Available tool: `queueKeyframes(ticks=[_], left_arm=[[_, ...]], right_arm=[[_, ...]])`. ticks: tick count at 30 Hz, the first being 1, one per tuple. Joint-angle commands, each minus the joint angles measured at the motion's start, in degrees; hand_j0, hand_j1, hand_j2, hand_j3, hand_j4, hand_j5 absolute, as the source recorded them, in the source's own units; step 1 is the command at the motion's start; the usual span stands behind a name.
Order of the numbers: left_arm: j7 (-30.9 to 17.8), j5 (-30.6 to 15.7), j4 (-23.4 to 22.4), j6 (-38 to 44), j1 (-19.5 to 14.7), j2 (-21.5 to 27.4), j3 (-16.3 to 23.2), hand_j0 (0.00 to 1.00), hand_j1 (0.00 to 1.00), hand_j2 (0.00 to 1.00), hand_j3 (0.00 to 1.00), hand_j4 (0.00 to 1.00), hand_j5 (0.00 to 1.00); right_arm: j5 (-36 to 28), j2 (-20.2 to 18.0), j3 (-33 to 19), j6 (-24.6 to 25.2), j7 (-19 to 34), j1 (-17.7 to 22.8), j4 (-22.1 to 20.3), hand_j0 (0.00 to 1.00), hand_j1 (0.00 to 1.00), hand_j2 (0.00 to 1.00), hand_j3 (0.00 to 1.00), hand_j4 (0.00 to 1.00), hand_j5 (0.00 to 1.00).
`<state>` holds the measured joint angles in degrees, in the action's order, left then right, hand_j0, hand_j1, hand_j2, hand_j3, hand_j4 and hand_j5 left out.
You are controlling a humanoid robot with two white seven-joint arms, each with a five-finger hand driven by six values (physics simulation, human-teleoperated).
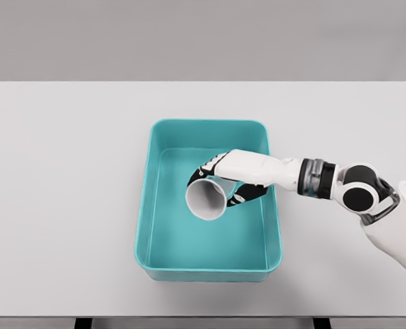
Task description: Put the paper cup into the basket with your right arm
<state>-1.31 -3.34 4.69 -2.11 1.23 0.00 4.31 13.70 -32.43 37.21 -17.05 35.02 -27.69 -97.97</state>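
Table (66, 205): a pale grey top that fills most of the head view, with a plain grey wall behind it.
Basket (142, 233): a teal, rectangular tub with rounded corners, near the middle of the table, its long sides running away from the camera.
Cup (205, 199): a white paper cup, tipped on its side with the open mouth facing the camera and slightly left; it is within the basket's walls, over the inner floor. Whether it touches the floor cannot be told.
Right hand (231, 184): white with black fingers (247, 195), reaching over the basket's right rim; the fingers are wrapped around the cup's body, clamped on it.
Right arm (326, 179): comes in from the lower right, forearm lying across the table toward the basket.
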Motion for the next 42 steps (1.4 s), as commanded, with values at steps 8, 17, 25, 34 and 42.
queueKeyframes(ticks=[8,17,25,34,42], left_arm=[[0.0,0.0,0.1,0.0,0.0,0.0,0.0,1.00,1.00,1.00,1.00,1.00,1.00],[0.0,0.0,0.1,0.0,0.0,0.0,0.0,1.00,1.00,1.00,1.00,1.00,1.00],[0.0,0.0,0.0,0.0,0.0,0.0,0.0,1.00,1.00,1.00,1.00,1.00,1.00],[0.0,0.0,0.1,0.0,0.0,0.0,0.0,1.00,1.00,1.00,1.00,1.00,1.00],[0.0,0.0,0.0,0.0,0.0,0.0,0.0,1.00,1.00,1.00,1.00,1.00,1.00]], right_arm=[[0.8,0.1,0.3,-0.3,0.0,-0.1,0.0,0.91,0.91,0.91,0.91,0.91,0.91],[-0.1,-0.4,-3.7,-0.3,0.0,-1.8,-2.5,0.98,0.98,0.98,0.98,0.98,0.98],[-13.8,-7.5,-12.3,-6.5,0.0,-1.8,-2.5,0.98,0.98,0.98,0.98,0.98,0.98],[-21.1,-17.5,-23.2,-17.9,0.0,9.5,-2.5,0.98,0.98,0.98,0.98,0.98,0.98],[-21.1,-17.2,-23.2,-17.9,0.0,10.3,-2.5,0.99,0.99,0.99,0.99,0.99,0.99]])
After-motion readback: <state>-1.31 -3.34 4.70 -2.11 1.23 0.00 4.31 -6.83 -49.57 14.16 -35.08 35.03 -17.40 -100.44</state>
